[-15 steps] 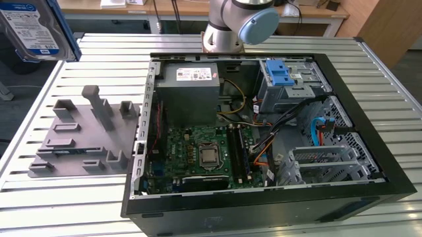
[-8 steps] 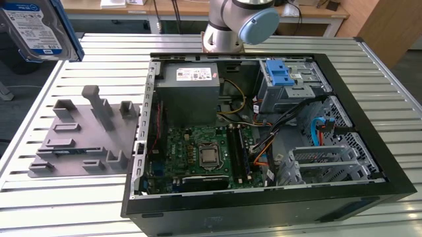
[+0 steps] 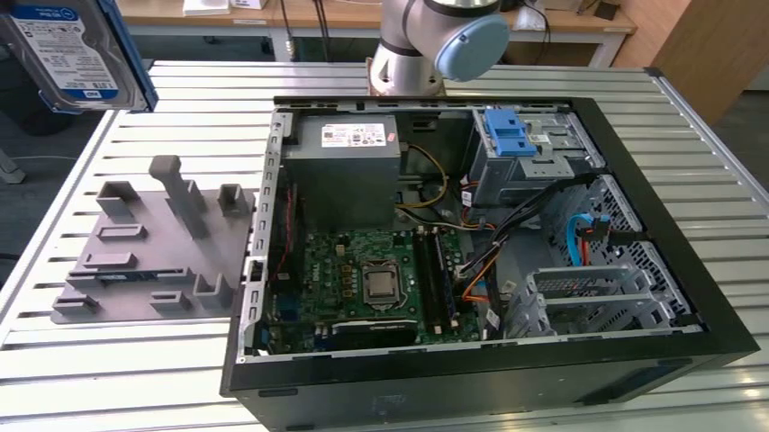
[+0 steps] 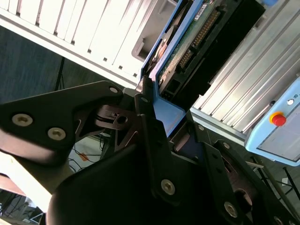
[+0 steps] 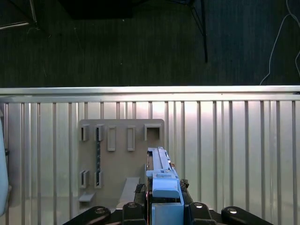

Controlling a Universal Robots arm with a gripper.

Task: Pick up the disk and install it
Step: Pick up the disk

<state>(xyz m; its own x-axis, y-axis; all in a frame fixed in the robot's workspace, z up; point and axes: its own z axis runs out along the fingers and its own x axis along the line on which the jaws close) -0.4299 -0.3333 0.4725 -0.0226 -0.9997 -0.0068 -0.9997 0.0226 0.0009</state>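
Exterior view's upper left corner is occupied by the disk (image 3: 75, 52), held raised off the slatted bench (image 3: 121, 360) and well apart from the open computer case (image 3: 481, 378). In the second wrist view it is clamped by its edges in the end effector (image 4: 171, 124). Inside the case, loose cables (image 3: 481, 238) are draped beside the blue-latched metal drive bay (image 3: 529, 166).

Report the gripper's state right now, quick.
Gripper: jaws shut on the disk, holding it edge-on in the air above the grey holder.
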